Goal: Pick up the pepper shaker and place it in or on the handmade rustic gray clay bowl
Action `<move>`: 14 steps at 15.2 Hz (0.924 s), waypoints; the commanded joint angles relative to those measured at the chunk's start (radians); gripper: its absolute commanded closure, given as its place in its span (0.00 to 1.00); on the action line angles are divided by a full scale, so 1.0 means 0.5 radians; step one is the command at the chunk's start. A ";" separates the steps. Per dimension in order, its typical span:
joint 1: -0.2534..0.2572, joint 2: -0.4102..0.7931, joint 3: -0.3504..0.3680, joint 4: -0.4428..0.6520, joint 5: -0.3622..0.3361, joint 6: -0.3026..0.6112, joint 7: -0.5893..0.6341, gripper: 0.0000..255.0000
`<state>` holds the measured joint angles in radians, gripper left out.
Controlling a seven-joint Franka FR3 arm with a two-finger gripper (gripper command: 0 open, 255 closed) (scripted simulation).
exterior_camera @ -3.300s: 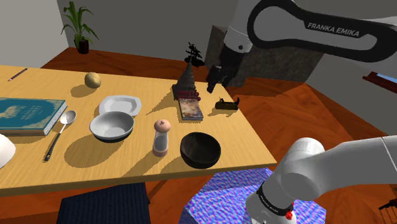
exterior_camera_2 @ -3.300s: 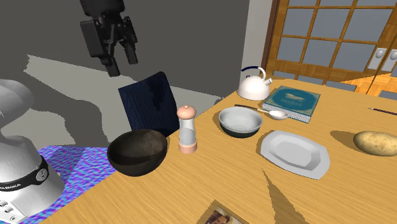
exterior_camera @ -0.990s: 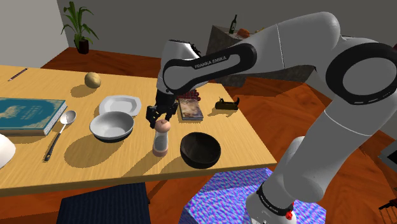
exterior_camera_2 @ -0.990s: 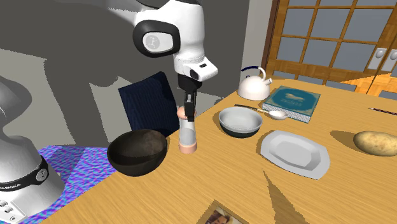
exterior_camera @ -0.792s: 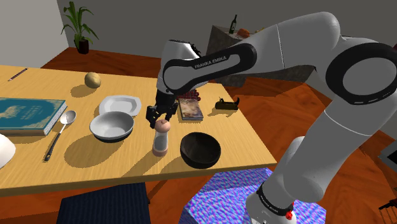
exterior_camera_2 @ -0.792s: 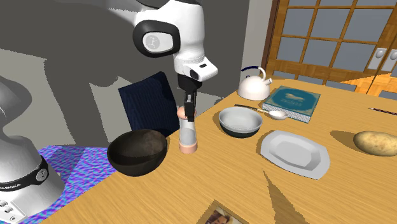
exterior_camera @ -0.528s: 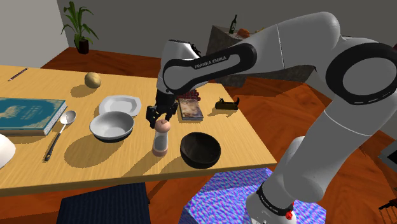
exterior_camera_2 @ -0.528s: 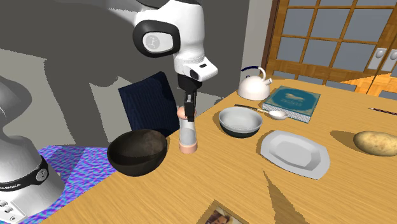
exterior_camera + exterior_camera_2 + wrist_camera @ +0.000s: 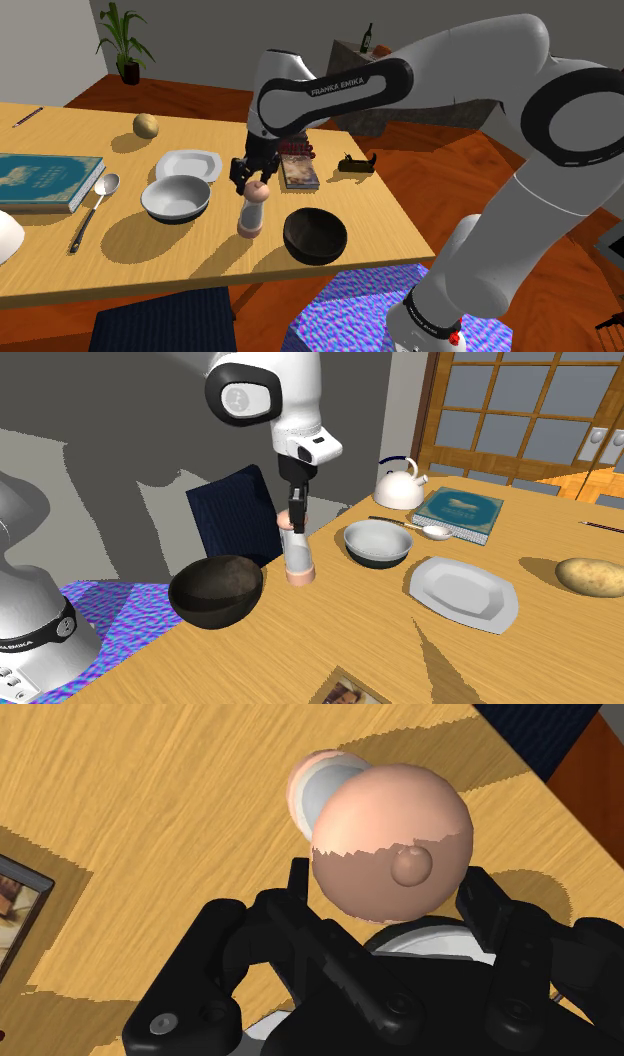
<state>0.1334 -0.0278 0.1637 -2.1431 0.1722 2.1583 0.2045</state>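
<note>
The pepper shaker [image 9: 252, 212] has a pink knob, a pale body and a pink base. My gripper [image 9: 256, 184] is shut on its knob from above, and the shaker hangs slightly tilted, its base just off the wooden table [image 9: 120, 250]. In the second exterior view the gripper [image 9: 296, 524] clasps the shaker [image 9: 298, 558] the same way. In the wrist view the black fingers [image 9: 300, 882] flank the pink knob [image 9: 385, 829], the gripper [image 9: 392, 892] closed around it. A dark, rough bowl [image 9: 315, 235] sits empty near the table edge, close beside the shaker; the second exterior view has this bowl [image 9: 216, 592] at the left.
A pale bowl [image 9: 176, 197], a white plate [image 9: 187, 163], a spoon [image 9: 95, 208], a blue book [image 9: 45, 180] and a potato [image 9: 146, 125] lie to the shoulder view's left. A photo frame [image 9: 299, 170] lies behind the arm. A kettle [image 9: 402, 485] stands farther off. A dark blue chair [image 9: 232, 512] is at the table's edge.
The gripper has risen a little with the shaker in its grip, lifting the base off the table and shifting it slightly toward the shoulder view's left. The bowls have not moved.
</note>
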 commanded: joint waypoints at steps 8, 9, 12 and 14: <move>-0.007 -0.076 -0.008 0.166 -0.009 -0.242 0.025 1.00; -0.007 -0.083 -0.009 0.186 -0.010 -0.268 0.028 1.00; -0.009 -0.101 -0.011 0.247 -0.013 -0.346 0.038 1.00; -0.010 -0.110 -0.012 0.291 -0.015 -0.399 0.044 1.00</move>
<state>0.1279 -0.0794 0.1571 -2.0094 0.1650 1.9739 0.2230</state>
